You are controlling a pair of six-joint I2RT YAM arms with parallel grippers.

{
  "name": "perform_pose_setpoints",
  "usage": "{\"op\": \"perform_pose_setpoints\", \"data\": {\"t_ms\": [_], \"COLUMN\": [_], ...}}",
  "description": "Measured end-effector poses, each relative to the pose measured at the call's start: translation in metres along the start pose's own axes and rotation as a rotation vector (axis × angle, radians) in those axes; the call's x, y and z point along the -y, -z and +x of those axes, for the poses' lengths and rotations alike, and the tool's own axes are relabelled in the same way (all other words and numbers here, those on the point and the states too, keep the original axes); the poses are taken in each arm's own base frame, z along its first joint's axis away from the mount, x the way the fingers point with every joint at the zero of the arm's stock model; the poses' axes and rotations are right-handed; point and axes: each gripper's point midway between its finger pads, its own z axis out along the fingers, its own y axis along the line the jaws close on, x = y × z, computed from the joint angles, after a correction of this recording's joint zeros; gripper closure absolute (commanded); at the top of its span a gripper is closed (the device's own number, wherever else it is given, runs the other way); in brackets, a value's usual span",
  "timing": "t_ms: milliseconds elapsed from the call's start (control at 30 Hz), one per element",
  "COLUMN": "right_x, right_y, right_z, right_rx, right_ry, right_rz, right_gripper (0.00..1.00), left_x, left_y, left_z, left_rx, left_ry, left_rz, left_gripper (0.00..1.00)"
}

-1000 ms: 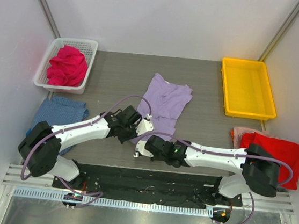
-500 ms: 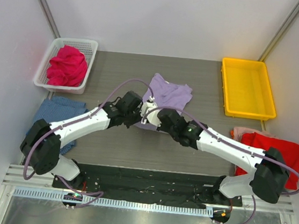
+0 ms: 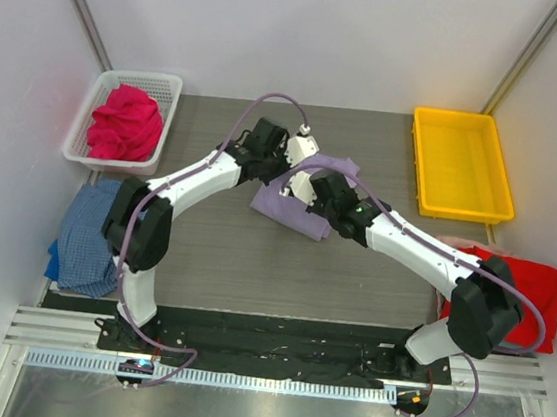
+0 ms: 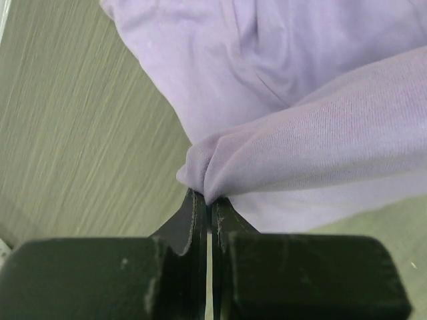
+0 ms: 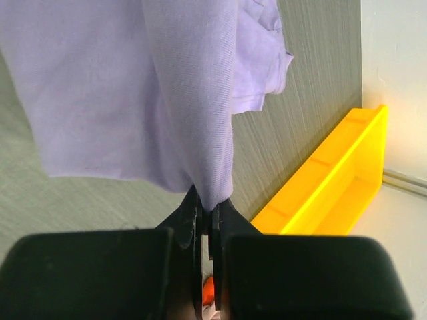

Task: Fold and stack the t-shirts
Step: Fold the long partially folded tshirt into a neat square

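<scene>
**A:** And over it goes! We've swung the near hem of the lavender t-shirt (image 3: 281,207) right across towards the far side. A second ago it lay stretched out long in the middle of the table (image 3: 202,260), with both our arms low at its near edge.

**B:** Now it's about half that length, doubled over itself. It sits centre-far, between the white basket (image 3: 167,83) on the left and the yellow tray (image 3: 459,169) on the right.

**A:** And we haven't let go. The left gripper (image 4: 208,200) is clamped tight, with a pleat of lavender cloth pinched at its tips. The right gripper (image 5: 208,203) is the same, jaws pressed together on a hanging fold.

**B:** In both wrist views the cloth drapes away from the pinch, so we'd say the carried edge isn't laid down yet.

**A:** So where does that leave us? The first fold looks nearly done. We'd want to lower the hem onto the far part of the shirt and then release. The top layer looks rumpled, so it may land crooked.

**B:** There's plenty left, too. The red t-shirt (image 3: 526,287) lies near right and the blue checked t-shirt (image 3: 90,232) near left. The pink t-shirt (image 3: 125,123) is heaped in the basket. We see no stack started anywhere yet.
</scene>
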Motion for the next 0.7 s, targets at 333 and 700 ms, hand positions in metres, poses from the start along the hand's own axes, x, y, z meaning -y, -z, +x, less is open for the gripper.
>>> {"op": "perform_pose_setpoints", "data": {"t_ms": [333,700], "right_x": [0.032,0.059], "right_y": [-0.043,-0.069], "right_z": [0.012,0.011], "right_rx": [-0.052,-0.048], "right_ry": [-0.041,-0.075], "right_rz": [-0.007,-0.003], "right_gripper": [0.99,0.99], "left_x": [-0.015,-0.046], "left_y": [-0.058,-0.078], "left_z": [-0.007,-0.028], "left_rx": [-0.018,0.020], "left_ry": [-0.002,-0.013], "left_rz": [0.025,-0.018], "left_gripper": [1.00,1.00]}}
